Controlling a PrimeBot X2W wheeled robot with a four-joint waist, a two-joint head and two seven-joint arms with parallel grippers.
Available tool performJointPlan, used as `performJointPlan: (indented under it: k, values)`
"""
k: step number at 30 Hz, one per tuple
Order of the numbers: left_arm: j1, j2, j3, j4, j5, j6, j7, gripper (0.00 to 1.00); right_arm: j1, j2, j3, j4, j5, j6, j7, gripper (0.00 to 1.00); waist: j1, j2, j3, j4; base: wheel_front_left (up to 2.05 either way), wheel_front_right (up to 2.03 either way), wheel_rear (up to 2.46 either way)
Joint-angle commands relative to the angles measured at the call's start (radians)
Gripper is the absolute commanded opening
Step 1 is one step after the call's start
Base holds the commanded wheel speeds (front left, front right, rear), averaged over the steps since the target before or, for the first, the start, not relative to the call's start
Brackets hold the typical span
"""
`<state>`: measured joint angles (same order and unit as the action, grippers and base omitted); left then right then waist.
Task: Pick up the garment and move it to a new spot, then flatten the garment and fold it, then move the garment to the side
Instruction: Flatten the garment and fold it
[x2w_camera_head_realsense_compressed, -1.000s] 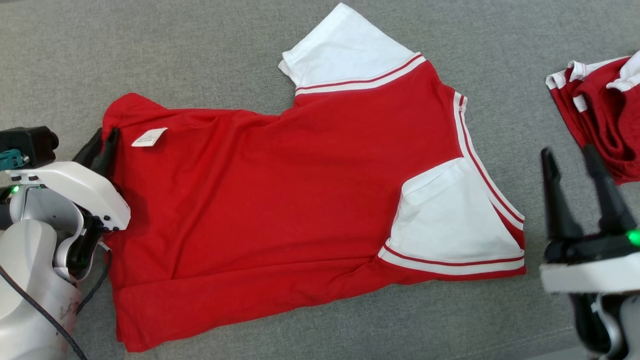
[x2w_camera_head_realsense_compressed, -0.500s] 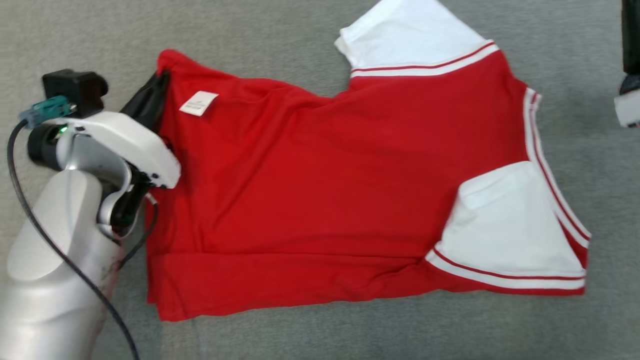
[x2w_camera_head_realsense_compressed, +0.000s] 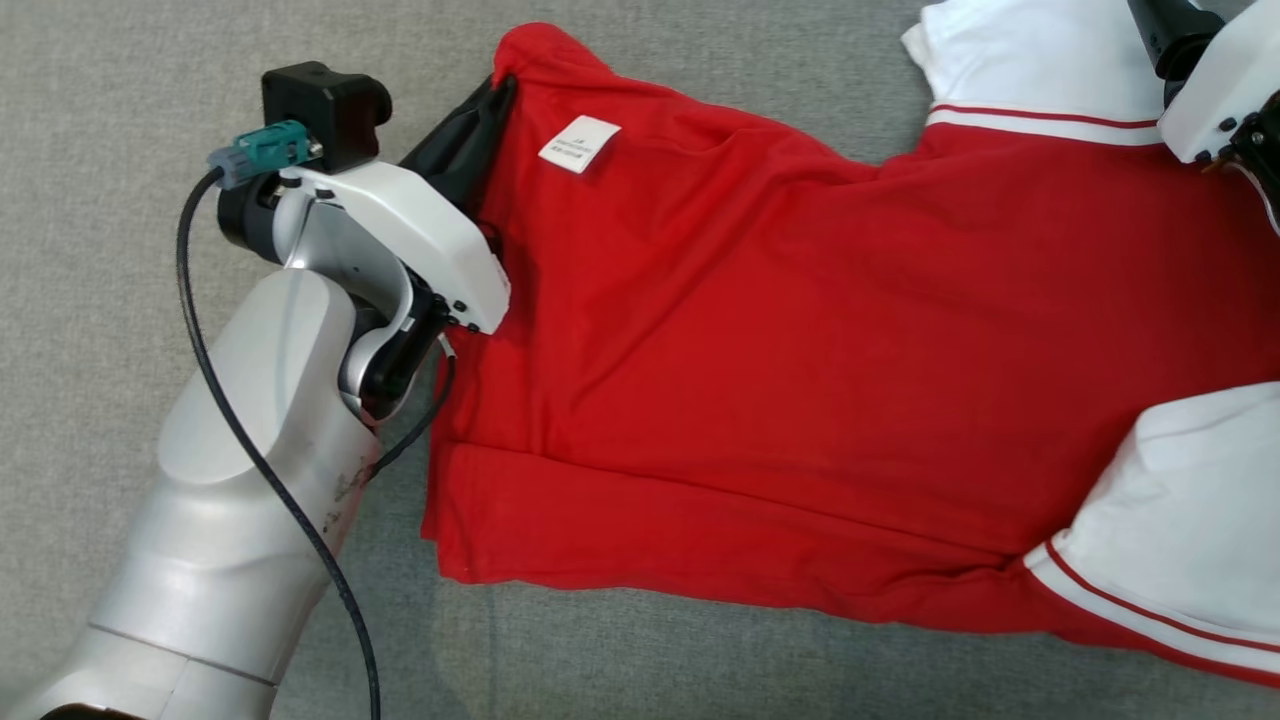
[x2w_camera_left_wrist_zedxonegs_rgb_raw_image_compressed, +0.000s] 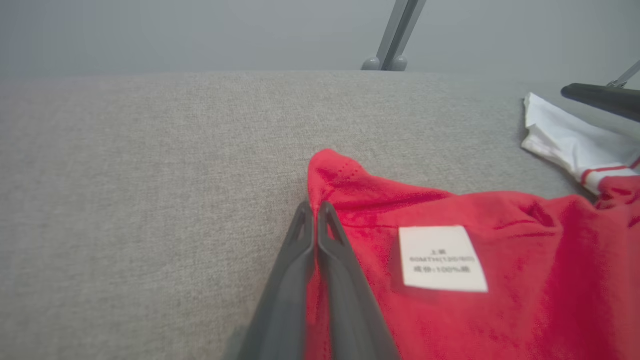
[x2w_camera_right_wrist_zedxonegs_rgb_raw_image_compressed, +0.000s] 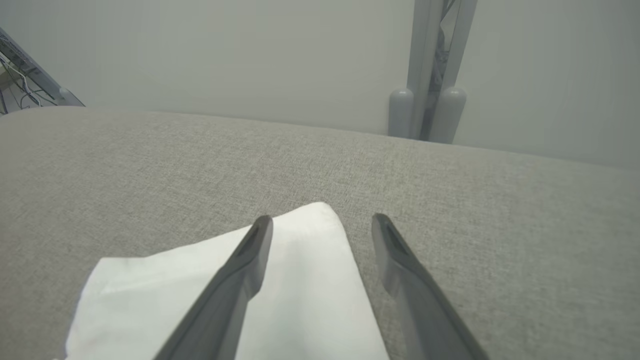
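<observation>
The garment (x2w_camera_head_realsense_compressed: 800, 330) is a red shirt with white sleeves, lying spread on the grey cloth surface, a white label (x2w_camera_head_realsense_compressed: 580, 143) near its far left corner. My left gripper (x2w_camera_head_realsense_compressed: 498, 88) is at that corner. In the left wrist view its fingers (x2w_camera_left_wrist_zedxonegs_rgb_raw_image_compressed: 314, 207) are pressed together with the red hem (x2w_camera_left_wrist_zedxonegs_rgb_raw_image_compressed: 350, 185) caught between them beside the label (x2w_camera_left_wrist_zedxonegs_rgb_raw_image_compressed: 442, 258). My right gripper (x2w_camera_right_wrist_zedxonegs_rgb_raw_image_compressed: 322, 220) is open, its two fingers hovering over the tip of the far white sleeve (x2w_camera_right_wrist_zedxonegs_rgb_raw_image_compressed: 300, 280). Its white wrist housing (x2w_camera_head_realsense_compressed: 1220, 90) shows at the head view's top right.
The grey padded surface (x2w_camera_head_realsense_compressed: 120, 150) stretches left of and beyond the shirt. A grey metal post (x2w_camera_right_wrist_zedxonegs_rgb_raw_image_compressed: 425, 75) stands behind its far edge. A black cable (x2w_camera_head_realsense_compressed: 260, 460) runs along my left forearm. The near white sleeve (x2w_camera_head_realsense_compressed: 1190, 510) lies at the lower right.
The head camera has shifted, so the shirt sits further right in the picture. My left gripper has shut on the shirt's corner. My right arm has gone from the near right to the far sleeve.
</observation>
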<state>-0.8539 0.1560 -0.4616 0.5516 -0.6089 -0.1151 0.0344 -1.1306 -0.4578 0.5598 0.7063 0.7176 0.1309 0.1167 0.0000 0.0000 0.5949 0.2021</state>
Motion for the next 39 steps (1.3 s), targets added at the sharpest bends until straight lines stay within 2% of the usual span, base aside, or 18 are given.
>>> performJointPlan:
  k: [1, 8, 9, 10, 11, 13, 17, 23, 27, 33, 39]
  values:
    - [-0.021, -0.004, -0.007, 0.009, -0.008, -0.007, -0.008, 0.0, -0.024, -0.009, 0.025, 0.022, 0.022, 0.0, 0.017, 1.0, 0.0, 0.0, 0.017, 0.024, 0.0, 0.0, 0.0]
    - [-0.046, -0.018, -0.038, 0.042, -0.027, -0.014, -0.032, 0.0, -0.076, -0.027, 0.161, 0.084, 0.111, 0.0, 0.151, 1.0, 0.0, 0.0, 0.023, 0.043, 0.0, 0.0, 0.0]
    - [-0.047, -0.02, -0.041, 0.046, -0.033, -0.015, -0.038, 0.0, -0.082, -0.032, 0.177, 0.089, 0.124, 0.0, 0.167, 0.95, 0.0, 0.0, 0.023, 0.044, 0.0, 0.0, 0.0]
    - [-0.049, -0.02, -0.044, 0.052, -0.038, -0.016, -0.043, 0.0, -0.089, -0.036, 0.186, 0.096, 0.142, 0.0, 0.178, 0.37, 0.0, 0.0, 0.022, 0.044, 0.0, 0.0, 0.0]
    - [-0.053, -0.017, -0.045, 0.057, -0.042, -0.014, -0.046, 0.0, -0.097, -0.039, 0.197, 0.1, 0.153, 0.0, 0.187, 0.0, 0.0, 0.0, 0.022, 0.043, 0.0, 0.0, 0.0]
    - [-0.058, -0.013, -0.043, 0.063, -0.057, -0.015, -0.056, 0.0, -0.11, -0.045, 0.214, 0.097, 0.178, 0.0, 0.182, 0.0, 0.0, 0.0, 0.019, 0.036, 0.0, 0.0, 0.0]
    - [-0.053, 0.007, -0.036, 0.058, -0.099, -0.015, -0.065, 0.0, -0.136, -0.069, 0.224, 0.065, 0.215, 0.0, 0.102, 0.0, 0.0, 0.0, 0.009, 0.015, 0.0, 0.0, 0.0]
    - [-0.017, 0.065, -0.017, -0.003, -0.165, -0.016, -0.061, 0.0, -0.121, -0.119, 0.242, -0.029, 0.284, 0.0, -0.025, 0.0, 0.0, 0.0, -0.02, -0.023, 0.0, 0.0, 0.0]
    - [0.017, 0.112, 0.017, -0.07, -0.209, -0.016, -0.043, 0.0, -0.093, -0.153, 0.25, -0.098, 0.336, 0.0, -0.086, 0.0, 0.0, 0.0, -0.044, -0.049, 0.0, 0.0, 0.0]
    - [0.088, 0.161, 0.066, -0.186, -0.279, 0.011, 0.006, 0.0, -0.043, -0.187, 0.265, -0.189, 0.42, 0.0, -0.137, 0.0, 0.0, 0.0, -0.063, -0.086, 0.0, 0.0, 0.0]
    - [0.237, 0.189, 0.123, -0.36, -0.407, 0.022, 0.065, 0.0, 0.102, -0.248, 0.263, -0.374, 0.519, 0.0, -0.203, 0.0, 0.0, 0.0, -0.098, -0.125, 0.0, 0.0, 0.0]
